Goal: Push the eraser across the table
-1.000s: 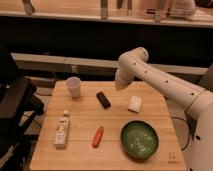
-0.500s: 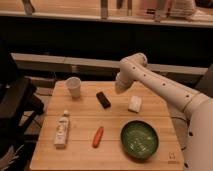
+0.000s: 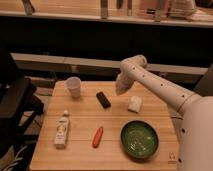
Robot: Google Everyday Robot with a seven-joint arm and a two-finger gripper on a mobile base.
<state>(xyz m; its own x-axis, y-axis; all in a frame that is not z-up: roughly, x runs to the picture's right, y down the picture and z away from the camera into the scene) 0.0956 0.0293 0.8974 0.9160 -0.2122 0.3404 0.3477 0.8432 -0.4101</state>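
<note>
The eraser [image 3: 103,99] is a small black oblong block lying on the light-wood table [image 3: 80,150], near its back middle. My white arm reaches in from the right, and my gripper [image 3: 121,89] hangs at its end just right of the eraser, slightly behind it and well above the tabletop. A small gap shows between the gripper and the eraser.
A white cup [image 3: 74,86] stands at the back left. A white bottle [image 3: 62,130] lies at the left front. An orange carrot-like stick [image 3: 98,136] lies front centre. A green bowl [image 3: 139,139] sits front right, a white flat piece [image 3: 134,104] behind it. A dark chair [image 3: 15,107] stands left.
The arm has swung down, bringing the gripper lower beside the eraser. The eraser and the other objects have not moved.
</note>
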